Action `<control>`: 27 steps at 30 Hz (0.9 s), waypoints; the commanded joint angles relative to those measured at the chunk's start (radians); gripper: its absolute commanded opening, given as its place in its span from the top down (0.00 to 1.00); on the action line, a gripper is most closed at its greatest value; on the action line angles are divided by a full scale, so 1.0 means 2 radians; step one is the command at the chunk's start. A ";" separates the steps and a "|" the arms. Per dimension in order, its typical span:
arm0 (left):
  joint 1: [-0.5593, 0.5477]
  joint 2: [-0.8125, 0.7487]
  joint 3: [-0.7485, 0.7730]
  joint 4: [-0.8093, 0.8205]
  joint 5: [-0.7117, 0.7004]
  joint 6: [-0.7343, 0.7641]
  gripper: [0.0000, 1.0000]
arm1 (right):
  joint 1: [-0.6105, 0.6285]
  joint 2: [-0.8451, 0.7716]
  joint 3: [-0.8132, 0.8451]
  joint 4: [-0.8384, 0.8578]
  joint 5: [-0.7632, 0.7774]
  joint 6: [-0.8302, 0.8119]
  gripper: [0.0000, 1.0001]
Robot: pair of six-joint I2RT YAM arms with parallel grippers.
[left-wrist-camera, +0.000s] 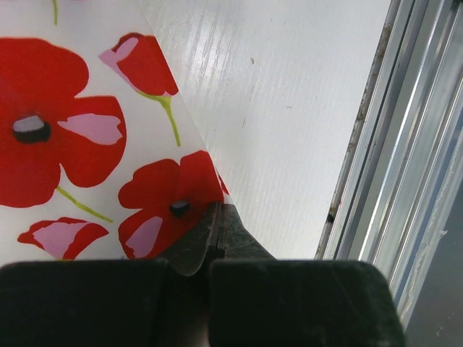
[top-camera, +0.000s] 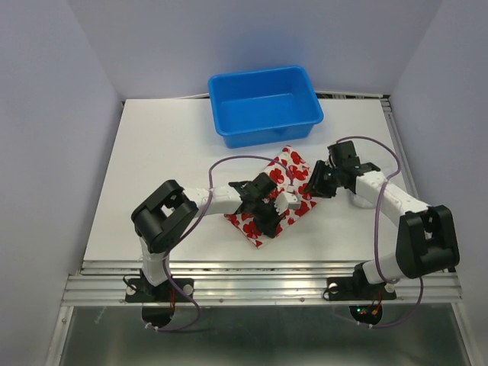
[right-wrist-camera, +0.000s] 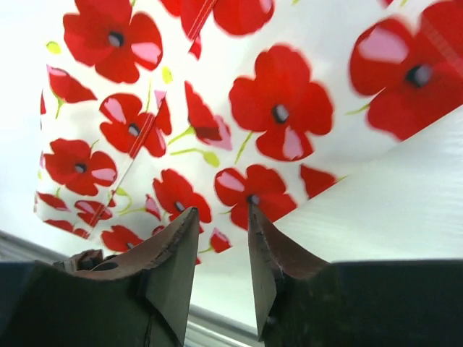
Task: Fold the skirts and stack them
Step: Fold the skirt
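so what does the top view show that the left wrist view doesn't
Only the top view: the blue tub, the right arm, and the flowered skirt as a folded rectangle on the table. Only the left wrist view: the left fingers pressed shut right at the skirt's edge. Both: the red poppy print, the white table and a metal rail.

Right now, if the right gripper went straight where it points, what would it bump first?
Probably the poppy-print skirt: the right gripper, jaws apart, aims at its near edge. How close the cloth is, I can't tell.
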 commanded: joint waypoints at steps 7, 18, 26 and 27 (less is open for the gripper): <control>-0.002 0.000 -0.017 -0.019 -0.015 0.009 1.00 | -0.068 0.026 0.036 -0.056 0.069 -0.117 0.42; -0.002 0.004 -0.014 -0.015 -0.011 0.006 1.00 | -0.101 0.077 0.040 0.040 0.113 -0.134 0.64; -0.001 0.000 -0.015 -0.017 -0.013 0.009 1.00 | -0.105 0.133 0.071 0.072 0.108 -0.134 0.86; -0.001 -0.001 -0.016 -0.017 -0.013 0.009 1.00 | -0.105 0.133 0.071 0.073 0.117 -0.136 0.94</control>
